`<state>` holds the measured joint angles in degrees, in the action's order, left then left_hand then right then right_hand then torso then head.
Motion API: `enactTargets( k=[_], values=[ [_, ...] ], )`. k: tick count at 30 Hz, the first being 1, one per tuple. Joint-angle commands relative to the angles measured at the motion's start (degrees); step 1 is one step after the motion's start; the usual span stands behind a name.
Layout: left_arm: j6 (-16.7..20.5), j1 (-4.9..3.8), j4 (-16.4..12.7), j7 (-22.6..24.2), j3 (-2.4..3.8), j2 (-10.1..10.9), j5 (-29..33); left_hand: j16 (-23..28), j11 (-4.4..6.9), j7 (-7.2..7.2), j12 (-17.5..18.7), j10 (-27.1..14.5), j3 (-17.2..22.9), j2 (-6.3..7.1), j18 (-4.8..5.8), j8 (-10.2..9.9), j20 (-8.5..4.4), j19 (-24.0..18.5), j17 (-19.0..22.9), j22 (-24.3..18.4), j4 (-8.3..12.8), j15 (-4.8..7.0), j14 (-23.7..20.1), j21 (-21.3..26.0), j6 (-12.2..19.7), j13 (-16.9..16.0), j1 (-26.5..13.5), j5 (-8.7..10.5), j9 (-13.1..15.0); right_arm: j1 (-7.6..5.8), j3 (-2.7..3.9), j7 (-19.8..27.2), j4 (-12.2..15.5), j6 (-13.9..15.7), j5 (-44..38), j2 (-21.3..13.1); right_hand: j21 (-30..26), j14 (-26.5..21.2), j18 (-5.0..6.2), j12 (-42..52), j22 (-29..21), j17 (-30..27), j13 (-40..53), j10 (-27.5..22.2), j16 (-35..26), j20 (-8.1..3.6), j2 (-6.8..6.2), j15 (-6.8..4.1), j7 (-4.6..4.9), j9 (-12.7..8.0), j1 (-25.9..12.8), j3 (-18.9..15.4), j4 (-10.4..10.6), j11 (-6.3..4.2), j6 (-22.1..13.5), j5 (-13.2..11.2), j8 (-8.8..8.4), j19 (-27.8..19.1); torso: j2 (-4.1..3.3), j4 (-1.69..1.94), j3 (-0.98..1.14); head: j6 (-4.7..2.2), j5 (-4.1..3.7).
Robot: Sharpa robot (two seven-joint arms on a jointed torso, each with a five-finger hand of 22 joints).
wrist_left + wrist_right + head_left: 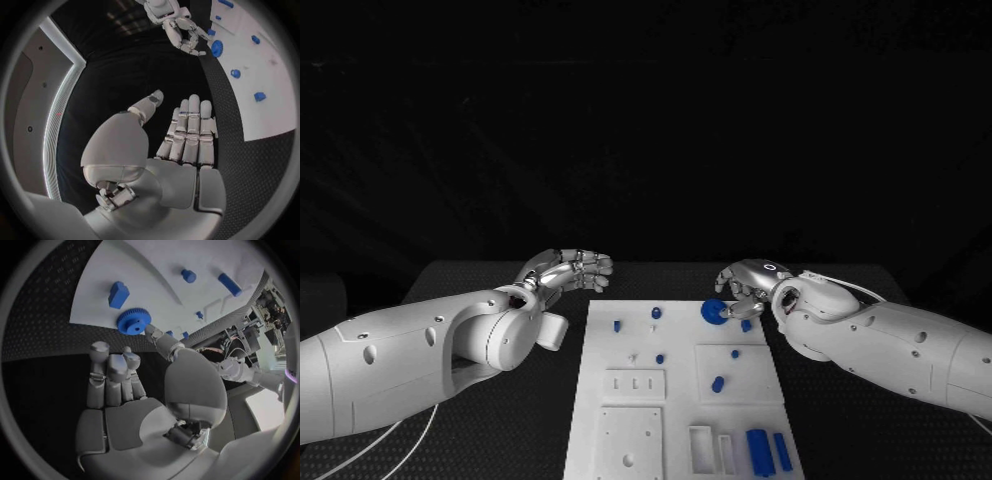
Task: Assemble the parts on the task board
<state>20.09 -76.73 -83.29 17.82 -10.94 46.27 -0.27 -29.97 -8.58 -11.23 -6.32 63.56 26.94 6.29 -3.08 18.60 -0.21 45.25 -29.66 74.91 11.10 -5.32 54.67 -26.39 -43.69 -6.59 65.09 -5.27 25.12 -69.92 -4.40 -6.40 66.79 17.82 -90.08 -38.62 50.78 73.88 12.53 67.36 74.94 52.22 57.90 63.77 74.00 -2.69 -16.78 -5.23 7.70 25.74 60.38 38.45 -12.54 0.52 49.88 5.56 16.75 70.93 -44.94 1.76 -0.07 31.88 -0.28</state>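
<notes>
The white task board (678,345) lies lengthwise in the middle of the table, with small blue parts scattered over it. A blue gear (713,312) lies flat near the board's far right corner. My right hand (750,280) hovers just beyond that corner, holding nothing. In the right wrist view its thumb tip reaches close to the gear (133,321), and I cannot tell whether they touch. My left hand (567,270) hangs over the black table past the board's far left corner. Its fingers (187,130) lie side by side, thumb apart, holding nothing.
Two long blue pieces (759,450) lie at the board's near right, beside white blocks (701,445). Small blue pegs (655,313) and a blue block (118,294) sit near the far end. Black mat lies on both sides of the board.
</notes>
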Motion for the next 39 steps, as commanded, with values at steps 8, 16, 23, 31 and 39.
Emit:
enactTargets(
  k=[8,16,23,31,39],
  values=[
    [-1.01,-0.09,-0.55,0.6,0.04,0.21,-0.07,0.21,-0.07,-0.24,0.42,-0.21,0.09,0.08,-1.17,-0.26,0.07,-0.28,-0.08,1.1,0.21,-0.28,-0.2,-0.21,0.11,0.05,-0.6,-0.32,0.0,0.78,-0.03,2.04,-1.36,-3.3,1.13,1.06,1.24,0.14,2.47,1.45,1.38,0.92,1.11,-0.96,0.56,-0.7,1.35,0.39,0.23,0.12,-0.03,0.11,0.58,0.89,0.5,0.7,-0.09,0.16,-0.61,0.66,0.2,0.56,-0.36],
    [-1.03,-0.1,-0.72,0.61,0.05,0.19,-0.12,0.21,-0.07,-0.24,0.45,-0.21,0.12,0.08,-1.17,-0.27,0.07,-0.3,-0.09,1.1,0.24,-0.29,-0.21,-0.22,0.12,0.05,-0.62,-0.32,0.0,1.0,-0.04,2.07,-2.34,-3.69,0.97,1.26,1.79,0.13,2.47,2.01,1.33,1.41,1.63,-0.94,0.7,-0.78,2.06,0.3,0.12,0.25,0.26,0.57,0.77,0.79,0.95,0.81,0.1,0.04,-0.73,0.69,0.21,0.76,-0.43],
    [-1.06,-0.09,-0.52,0.6,0.05,-0.04,-0.12,0.22,-0.08,-0.25,0.47,-0.21,0.12,0.08,-1.16,-0.27,0.08,-0.3,-0.09,1.1,0.23,-0.29,-0.21,-0.22,0.12,0.05,-0.65,-0.32,0.0,1.01,-0.05,2.09,-2.69,-4.1,0.96,1.35,1.89,0.11,2.47,2.06,1.3,1.54,1.71,-1.0,0.68,-0.78,2.69,0.27,0.08,0.3,0.54,1.16,1.01,0.76,1.17,0.49,0.19,-0.05,-0.73,0.68,0.14,1.09,-0.56],
    [-1.04,-0.09,-0.46,0.57,0.05,-0.03,-0.12,0.23,-0.09,-0.26,0.51,-0.2,0.13,0.06,-1.15,-0.29,0.09,-0.31,-0.1,1.1,0.21,-0.3,-0.22,-0.23,0.14,0.05,-0.77,-0.32,0.0,1.02,-0.06,2.27,-3.0,-4.76,1.0,1.11,2.3,0.1,2.47,2.11,1.26,1.96,1.94,-1.14,0.54,-0.71,3.17,0.27,0.09,0.31,0.9,2.97,1.8,0.77,1.3,-0.27,0.12,-0.34,-0.57,0.62,0.16,1.44,-0.58],
    [-1.0,-0.09,-0.48,0.56,0.05,0.04,-0.12,0.24,-0.09,-0.26,0.54,-0.2,0.16,0.06,-1.16,-0.3,0.09,-0.32,-0.11,1.1,0.25,-0.31,-0.23,-0.24,0.15,0.05,-0.77,-0.32,0.01,1.14,-0.16,2.62,-2.98,-5.57,0.81,1.06,2.86,0.15,2.47,2.08,1.24,2.45,2.13,-1.23,0.27,-0.61,3.43,0.26,0.04,0.33,1.73,4.83,1.27,0.73,1.43,3.06,0.05,-0.76,-0.53,0.59,0.14,1.51,-0.64]
  ],
)
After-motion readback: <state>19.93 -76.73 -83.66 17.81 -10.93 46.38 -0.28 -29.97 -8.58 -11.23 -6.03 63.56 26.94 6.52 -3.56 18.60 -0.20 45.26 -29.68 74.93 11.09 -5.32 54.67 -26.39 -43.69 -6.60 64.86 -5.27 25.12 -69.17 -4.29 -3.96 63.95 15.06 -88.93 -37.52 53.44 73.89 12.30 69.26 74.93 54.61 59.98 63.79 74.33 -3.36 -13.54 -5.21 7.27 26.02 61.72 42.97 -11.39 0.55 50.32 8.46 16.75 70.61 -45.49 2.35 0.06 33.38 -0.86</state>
